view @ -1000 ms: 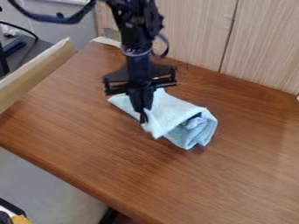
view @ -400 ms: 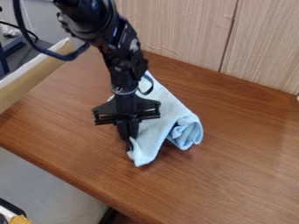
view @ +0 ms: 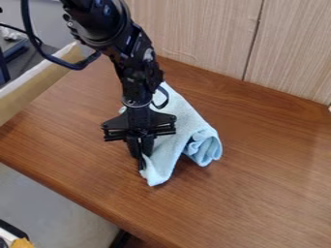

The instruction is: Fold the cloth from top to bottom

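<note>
The black gripper (view: pixel 142 167) hangs over the left-middle of the table, its tips low at the left edge of the cloth's near corner. It is shut on that corner of the light blue cloth (view: pixel 183 123). The cloth stretches from behind the arm down to the gripper, with a rolled, bunched fold at its right side. The arm and gripper hide part of the cloth's left side.
The brown wooden table (view: pixel 259 179) runs up to a pale wood-grain panel (view: pixel 200 34) at the back. A light wooden board (view: pixel 36 85) stands along the table's upper left edge.
The gripper has moved toward the near left, drawing the cloth's corner along. The cloth is now stretched longer, and its bunched right part has shifted slightly left.
</note>
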### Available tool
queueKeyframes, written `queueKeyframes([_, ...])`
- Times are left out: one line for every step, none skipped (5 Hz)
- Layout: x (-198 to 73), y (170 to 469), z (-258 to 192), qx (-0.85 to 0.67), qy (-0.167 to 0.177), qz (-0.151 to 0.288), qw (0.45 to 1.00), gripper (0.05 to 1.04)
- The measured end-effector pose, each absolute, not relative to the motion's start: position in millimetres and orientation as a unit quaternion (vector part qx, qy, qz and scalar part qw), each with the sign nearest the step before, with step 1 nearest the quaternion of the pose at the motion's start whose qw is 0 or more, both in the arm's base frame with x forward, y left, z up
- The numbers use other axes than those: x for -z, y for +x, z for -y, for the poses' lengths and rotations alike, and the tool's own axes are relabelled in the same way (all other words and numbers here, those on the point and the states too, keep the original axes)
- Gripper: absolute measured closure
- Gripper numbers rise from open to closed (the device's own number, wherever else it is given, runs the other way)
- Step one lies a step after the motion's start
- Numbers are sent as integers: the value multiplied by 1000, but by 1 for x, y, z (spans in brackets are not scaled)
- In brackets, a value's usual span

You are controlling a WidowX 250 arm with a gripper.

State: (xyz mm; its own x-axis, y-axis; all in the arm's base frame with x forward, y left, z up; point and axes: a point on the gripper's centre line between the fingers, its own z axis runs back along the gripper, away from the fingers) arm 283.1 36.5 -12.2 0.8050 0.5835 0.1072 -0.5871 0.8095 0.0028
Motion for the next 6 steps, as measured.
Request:
queueKeyframes([11, 282, -37, -312, 21, 41, 949, 645])
queueKeyframes([11, 280, -38, -310, 23, 33, 950, 336])
queueKeyframes([11, 279, -39, -314, 28, 27, 949, 98])
queueKeyframes([9, 280, -40, -312, 32, 26, 949, 83])
queueKeyframes([1, 280, -38, -309, 33, 31, 950, 83])
queueKeyframes([-14, 287, -36, -299, 27, 47, 953, 83])
